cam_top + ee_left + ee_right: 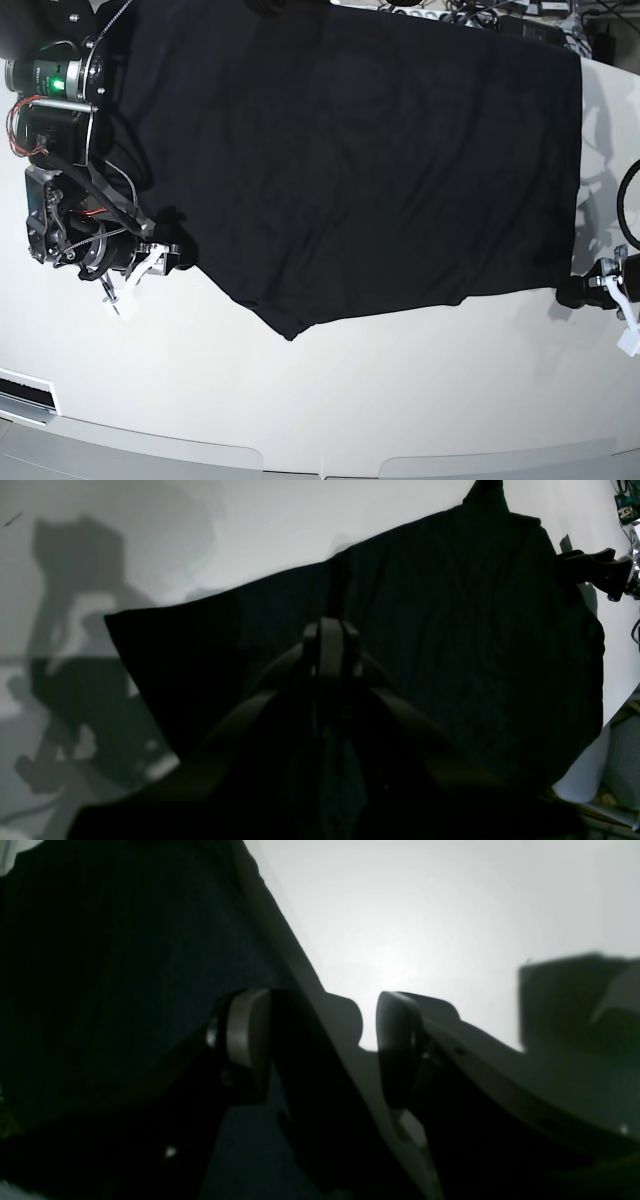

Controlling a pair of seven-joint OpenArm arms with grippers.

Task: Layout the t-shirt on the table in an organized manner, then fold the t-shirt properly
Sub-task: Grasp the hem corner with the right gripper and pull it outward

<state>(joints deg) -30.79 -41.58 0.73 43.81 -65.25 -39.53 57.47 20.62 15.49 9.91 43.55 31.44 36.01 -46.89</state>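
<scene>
Left claw (330,640) pinching t-shirt (350,150)

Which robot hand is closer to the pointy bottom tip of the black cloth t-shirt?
Right. The right gripper sits beside that tip of the t-shirt; the left gripper is at the far corner.

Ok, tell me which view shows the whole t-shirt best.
The base view: the black t-shirt lies spread across the white table, most of its outline visible from above. The left wrist view shows a large dark part of it behind the shut left claw. The right wrist view shows only one edge beside the open right claw.
</scene>
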